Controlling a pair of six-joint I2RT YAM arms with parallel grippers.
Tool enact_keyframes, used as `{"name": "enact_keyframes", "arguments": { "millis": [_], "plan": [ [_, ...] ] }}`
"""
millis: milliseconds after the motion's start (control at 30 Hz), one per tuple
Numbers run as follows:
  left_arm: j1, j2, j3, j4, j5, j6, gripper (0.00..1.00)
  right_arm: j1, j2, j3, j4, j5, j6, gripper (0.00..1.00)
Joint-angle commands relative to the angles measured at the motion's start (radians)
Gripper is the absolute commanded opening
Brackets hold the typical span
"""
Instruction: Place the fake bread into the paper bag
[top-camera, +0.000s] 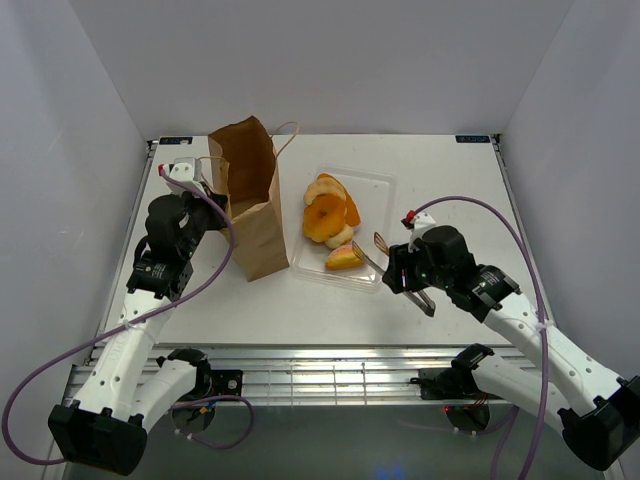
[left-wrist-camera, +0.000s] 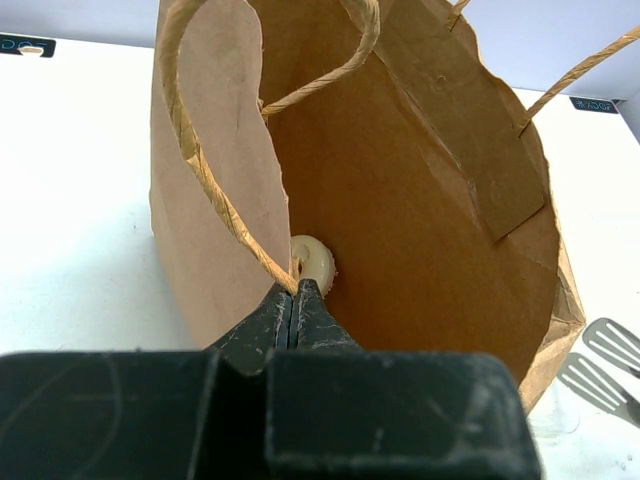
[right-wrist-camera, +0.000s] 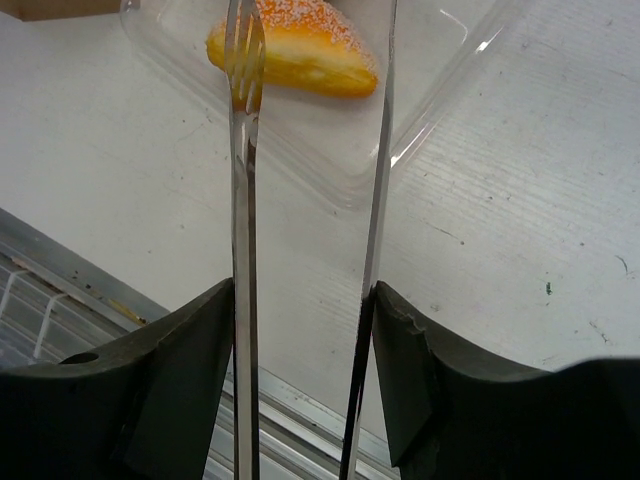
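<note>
**Overhead view.** The paper bag (top-camera: 245, 200) stands open on the table (top-camera: 450, 190), just left of the clear tray (top-camera: 375, 200). Its inside is in shadow, so nothing in it can be made out from above. The fingertips of the left arm are lost against the bag's left wall.

**Left wrist view.** The frame cuts off the bag's top edge and one string handle. A pale cream roll (left-wrist-camera: 315, 262) lies low inside the bag, partly hidden behind the fingers. The left gripper (left-wrist-camera: 294, 296) has its fingers pressed together, pinching the near rim of the bag where a handle joins it. The left arm reaches forward along the table's left side, with its wrist turned toward the bag.

**Tray.** The other toy pastries (top-camera: 328, 215) lie in the tray. The orange pieces overlap, so their number cannot be told.

**Right wrist view.** The top of a sugared bun (right-wrist-camera: 300, 50) at the tray's near edge is cut off. The right gripper (right-wrist-camera: 305, 300) clamps the metal tongs (right-wrist-camera: 243, 180), with one finger against the outer side of each blade, and the blades stand apart. The left blade's slotted tip overlaps the bun, but whether they touch cannot be told. The right blade runs out of frame. The right arm extends inward from its base, its gripper just beside the tray's near right corner and pointing at the tray.
</note>
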Motion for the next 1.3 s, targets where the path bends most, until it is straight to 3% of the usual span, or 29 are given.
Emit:
{"name": "enact_keyframes", "arguments": {
  "millis": [0, 1267],
  "plan": [
    [-0.006, 0.000, 0.003, -0.010, 0.013, 0.004, 0.00, -0.003, 0.004, -0.018, -0.003, -0.043, -0.037, 0.61],
    [-0.015, 0.006, 0.008, -0.016, 0.012, 0.008, 0.00, -0.056, 0.189, 0.043, 0.043, -0.092, -0.186, 0.65]
  ]
}}
